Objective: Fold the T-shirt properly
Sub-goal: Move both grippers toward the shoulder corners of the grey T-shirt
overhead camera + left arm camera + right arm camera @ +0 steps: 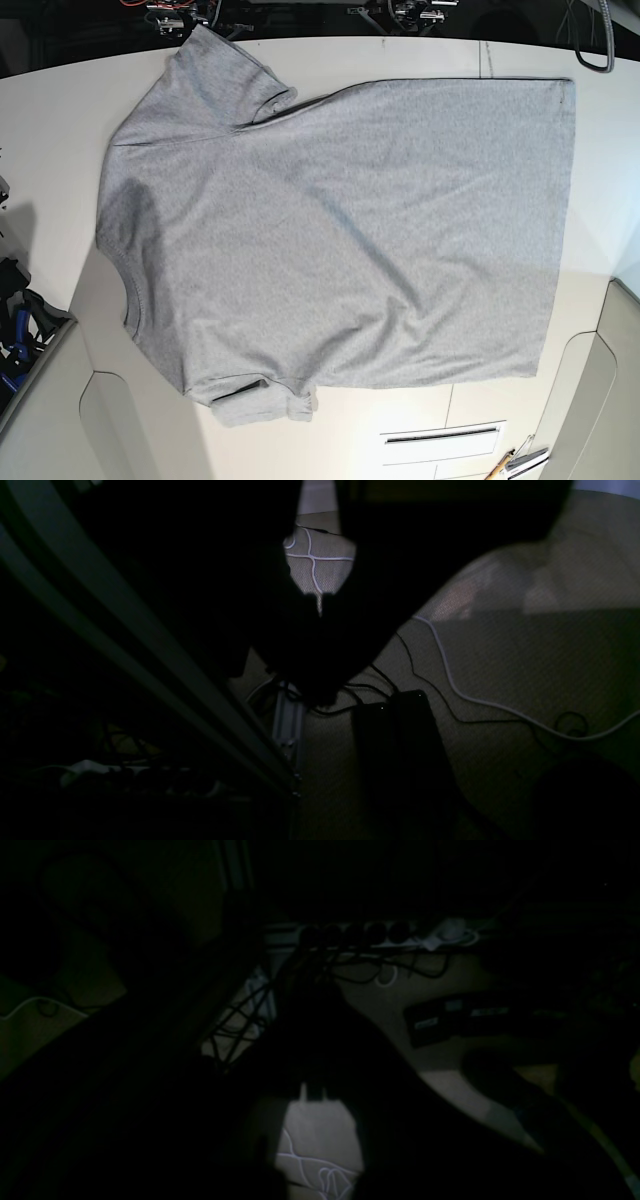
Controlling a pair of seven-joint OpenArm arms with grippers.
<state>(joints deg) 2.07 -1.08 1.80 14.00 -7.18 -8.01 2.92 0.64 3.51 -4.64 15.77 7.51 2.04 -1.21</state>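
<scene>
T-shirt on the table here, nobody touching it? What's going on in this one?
Nothing is handling it at this moment. The T-shirt lies spread flat and unfolded on the white table, plain side up, collar toward the left of the base view and hem toward the right, with both sleeves out. Both arms show at the top edge of the base view. Both wrist views are very dark and look down at floor cables, away from the shirt, so folding has not started. The pincers appear only as dark silhouettes; both are shut.
</scene>
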